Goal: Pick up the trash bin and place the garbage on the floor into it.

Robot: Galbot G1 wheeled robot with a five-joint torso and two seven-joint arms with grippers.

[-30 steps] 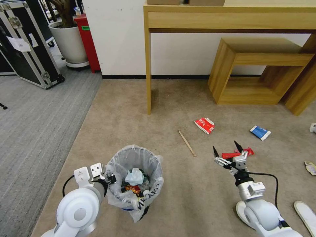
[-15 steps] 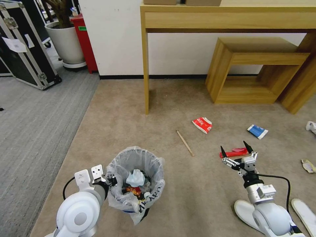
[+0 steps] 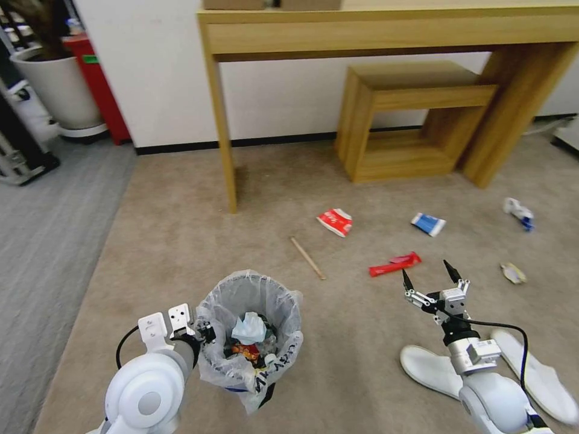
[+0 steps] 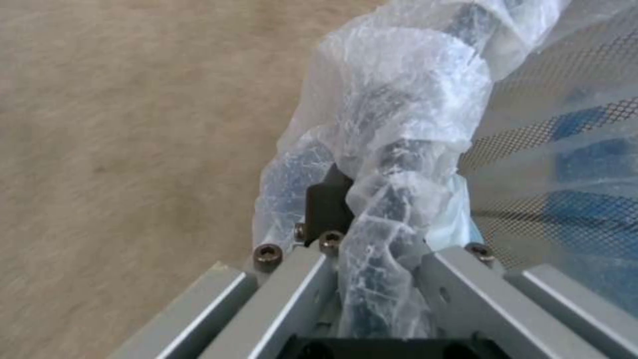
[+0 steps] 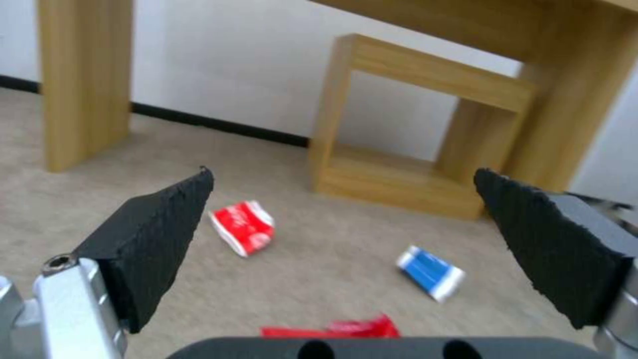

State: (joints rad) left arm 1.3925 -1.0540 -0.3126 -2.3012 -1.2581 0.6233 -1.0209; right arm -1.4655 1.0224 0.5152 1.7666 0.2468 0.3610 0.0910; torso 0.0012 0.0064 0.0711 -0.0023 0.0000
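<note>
L gripper (image 3: 202, 330) clamped on trash bin (image 3: 250, 334) rim at 9 o'clock. R gripper (image 3: 432, 279) spread wide; red wrapper (image 3: 395, 264) just beyond on floor (image 3: 181, 241). I judged: descend centred, straddle lengthwise.

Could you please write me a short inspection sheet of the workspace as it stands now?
Surface: beige carpet floor, grey ribbed carpet to its left.
Job's things: trash bin, white bag liner, already holds litter; on the floor lie a red-white carton, blue-white packet, red wrapper, wooden stick, two white slippers.
Clutter: two small scraps at far right, too small to identify.
Grippers: left gripper shut on the bin's rim; right gripper open, empty, hanging just short of the red wrapper.
Cables: black cable looping off the right wrist.
Surroundings: wooden desk, low wooden stool, white planter.
</note>
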